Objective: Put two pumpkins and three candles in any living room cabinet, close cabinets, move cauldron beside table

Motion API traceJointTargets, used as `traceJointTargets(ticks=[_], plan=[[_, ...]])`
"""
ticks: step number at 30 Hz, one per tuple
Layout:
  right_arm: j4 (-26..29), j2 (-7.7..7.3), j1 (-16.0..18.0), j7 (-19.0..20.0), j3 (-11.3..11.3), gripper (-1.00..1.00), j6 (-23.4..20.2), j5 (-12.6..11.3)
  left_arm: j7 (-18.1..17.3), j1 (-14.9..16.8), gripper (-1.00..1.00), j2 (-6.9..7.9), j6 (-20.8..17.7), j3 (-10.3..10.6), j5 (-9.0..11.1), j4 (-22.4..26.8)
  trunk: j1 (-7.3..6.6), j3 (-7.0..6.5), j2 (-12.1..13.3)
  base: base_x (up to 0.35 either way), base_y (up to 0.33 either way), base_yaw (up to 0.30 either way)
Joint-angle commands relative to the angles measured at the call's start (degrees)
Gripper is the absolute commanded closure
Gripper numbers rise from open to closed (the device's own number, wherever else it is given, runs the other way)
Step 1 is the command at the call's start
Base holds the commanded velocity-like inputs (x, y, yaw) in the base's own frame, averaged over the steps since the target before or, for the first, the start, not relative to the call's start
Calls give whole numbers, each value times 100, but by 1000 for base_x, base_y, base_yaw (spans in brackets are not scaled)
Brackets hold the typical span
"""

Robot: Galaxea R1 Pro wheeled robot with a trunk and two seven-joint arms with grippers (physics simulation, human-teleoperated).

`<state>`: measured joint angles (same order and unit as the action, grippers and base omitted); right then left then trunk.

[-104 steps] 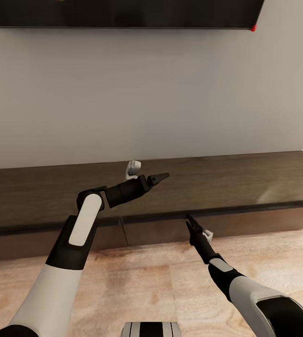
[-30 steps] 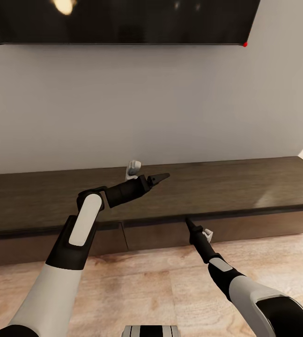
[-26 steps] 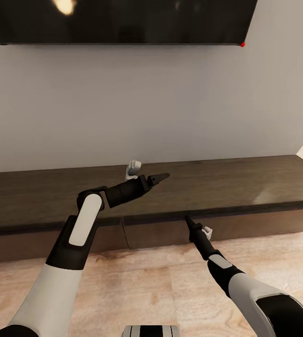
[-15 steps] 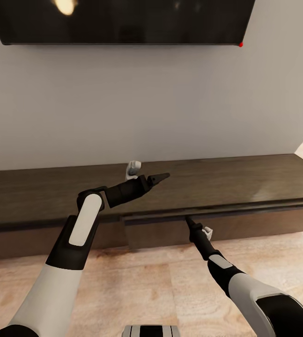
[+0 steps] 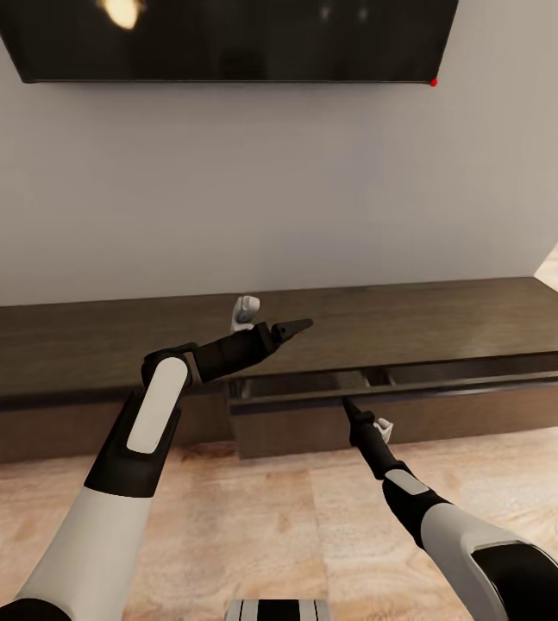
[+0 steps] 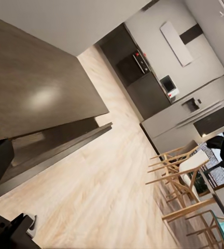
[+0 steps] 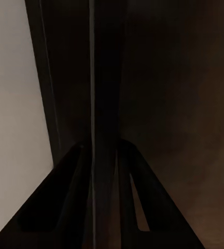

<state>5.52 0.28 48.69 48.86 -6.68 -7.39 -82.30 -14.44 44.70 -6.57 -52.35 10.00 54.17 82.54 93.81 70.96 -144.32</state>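
Cabinet, dark flat-grained wood, drawer front lip pinched by slim black right gripper.

The cabinet is cut off by the left and right edges of the head view, and its drawer stands only a little open, so the inside is a dark slot where nothing can be made out. The right gripper touches the top edge of the drawer front, but its tip is too small there to tell how the jaws stand, and the right wrist view is too dark to help. The television on the wall is cut by the top edge of the head view.
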Motion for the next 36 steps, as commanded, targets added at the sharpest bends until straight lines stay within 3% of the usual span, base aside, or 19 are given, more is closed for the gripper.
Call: traceJointTargets(ticks=[1, 22, 36], plan=[[-112, -1, 0, 15, -166, 100, -35, -32, -32, 4, -100, -3, -21, -6, -29, -1, -2, 5, -1, -137, 0, 0], [-112, 1, 0, 10, -175, 100, -41, -32, -24, 4, -100, -2, -21, -6, -30, -1, -2, 5, -1, -137, 0, 0], [-112, -1, 0, 12, -183, 100, -37, -32, -22, 4, -100, -8, -21, -6, -30, -1, -2, 5, -1, -46, 0, 0]])
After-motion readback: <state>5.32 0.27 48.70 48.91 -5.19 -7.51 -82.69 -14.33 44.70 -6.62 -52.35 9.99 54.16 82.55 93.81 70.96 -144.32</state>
